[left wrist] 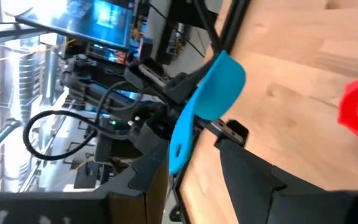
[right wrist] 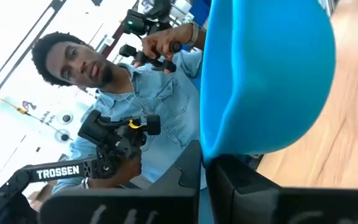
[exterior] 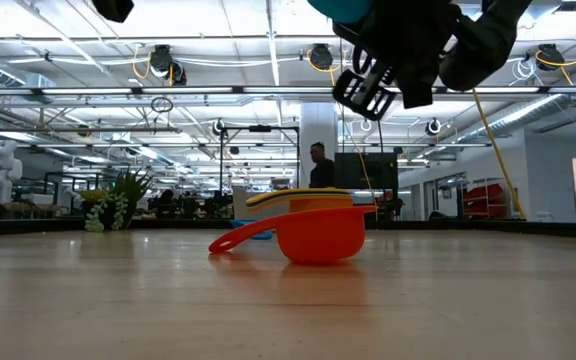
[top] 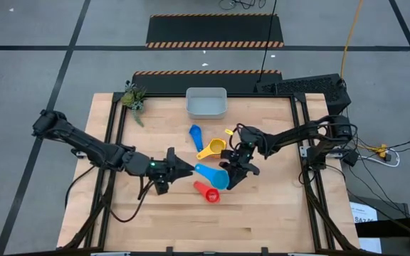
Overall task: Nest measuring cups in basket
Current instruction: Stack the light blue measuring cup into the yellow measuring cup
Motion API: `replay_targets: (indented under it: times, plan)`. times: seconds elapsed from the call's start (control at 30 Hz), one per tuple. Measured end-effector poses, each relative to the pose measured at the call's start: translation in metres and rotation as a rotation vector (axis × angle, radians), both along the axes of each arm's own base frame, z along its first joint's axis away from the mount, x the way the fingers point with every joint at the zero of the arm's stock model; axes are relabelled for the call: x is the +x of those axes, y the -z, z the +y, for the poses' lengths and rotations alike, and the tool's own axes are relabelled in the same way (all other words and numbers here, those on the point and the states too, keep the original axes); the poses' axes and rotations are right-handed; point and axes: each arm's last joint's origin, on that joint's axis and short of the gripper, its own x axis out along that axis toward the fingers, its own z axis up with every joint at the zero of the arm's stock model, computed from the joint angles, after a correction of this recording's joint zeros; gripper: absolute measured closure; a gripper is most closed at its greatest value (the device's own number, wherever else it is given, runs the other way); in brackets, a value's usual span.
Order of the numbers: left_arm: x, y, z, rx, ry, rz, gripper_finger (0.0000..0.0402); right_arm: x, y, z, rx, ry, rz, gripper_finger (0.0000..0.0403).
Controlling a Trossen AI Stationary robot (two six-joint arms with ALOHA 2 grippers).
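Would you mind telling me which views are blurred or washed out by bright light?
Left wrist view: soft throughout, light blue cup smeared. Right wrist view: the cup takes up much of the frame, fairly sharp; background bright but clear. Low view: red cup sharp. High view: evenly lit.

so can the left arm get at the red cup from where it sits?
Probably yes. The red cup lies on bare wood well below the left pincer, nothing between. The light blue cup in the right pincer crowds one side.

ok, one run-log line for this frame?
right gripper: shut on light blue cup, lifted | left gripper: near cup handle | basket: empty | red cup, yellow cup, blue cup: on table
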Motion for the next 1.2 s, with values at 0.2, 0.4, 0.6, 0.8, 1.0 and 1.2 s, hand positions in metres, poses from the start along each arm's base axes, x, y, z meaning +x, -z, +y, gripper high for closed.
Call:
replay_targets:
  times: [0.2,0.4,0.6,0.8,1.0,1.2]
  plan:
    - [0.010,0.004,-0.006,0.115,0.023,-0.045,0.0199,0.000,-0.001,0.002,-0.015,-0.007,-0.045,0.0403]
    - [0.017,0.004,-0.007,0.255,0.044,-0.114,0.0176,-0.001,0.000,0.014,-0.016,-0.053,-0.046,0.0403]
    - [0.019,0.003,-0.001,0.284,0.035,-0.117,0.0206,-0.002,0.001,0.027,-0.014,-0.100,-0.032,0.0403]
    - [0.019,0.004,-0.005,0.236,0.159,-0.125,0.0252,-0.002,0.001,0.030,-0.017,-0.105,-0.033,0.0403]
    - [0.021,0.006,-0.007,0.233,0.191,-0.129,0.0263,-0.002,0.001,0.029,-0.019,-0.091,-0.037,0.0403]
    - [0.031,0.014,-0.008,0.248,0.206,-0.154,0.0263,-0.002,0.001,0.029,-0.019,-0.088,-0.037,0.0403]
